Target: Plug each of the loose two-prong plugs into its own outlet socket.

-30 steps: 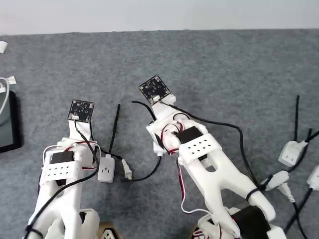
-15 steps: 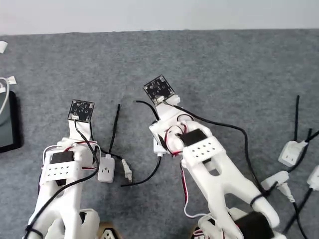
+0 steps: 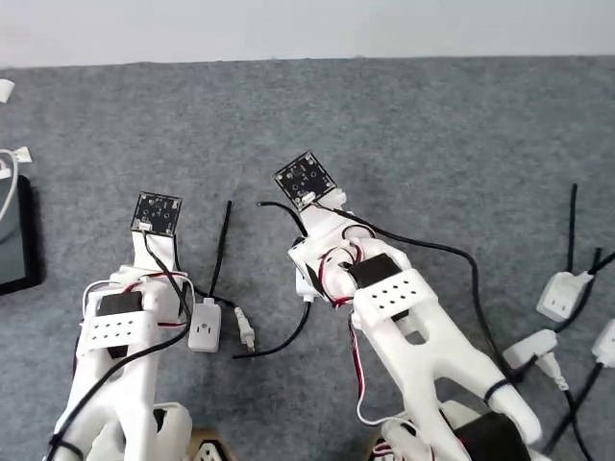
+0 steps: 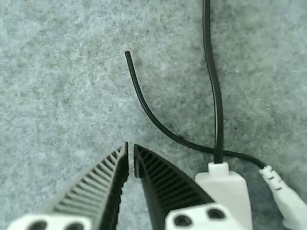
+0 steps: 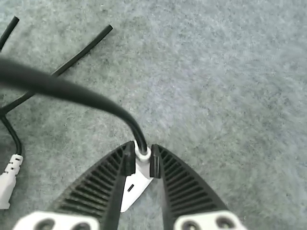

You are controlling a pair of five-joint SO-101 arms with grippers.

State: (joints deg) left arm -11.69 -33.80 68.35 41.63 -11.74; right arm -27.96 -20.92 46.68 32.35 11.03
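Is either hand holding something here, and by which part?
The right hand grips a small white plastic connector by the end where its black cable enters. The left hand holds nothing.

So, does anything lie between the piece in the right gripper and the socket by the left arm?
Yes. A loose plug lies right beside the socket, on the side toward the right gripper, which is shut on the white piece. A black cord also curls across that gap.
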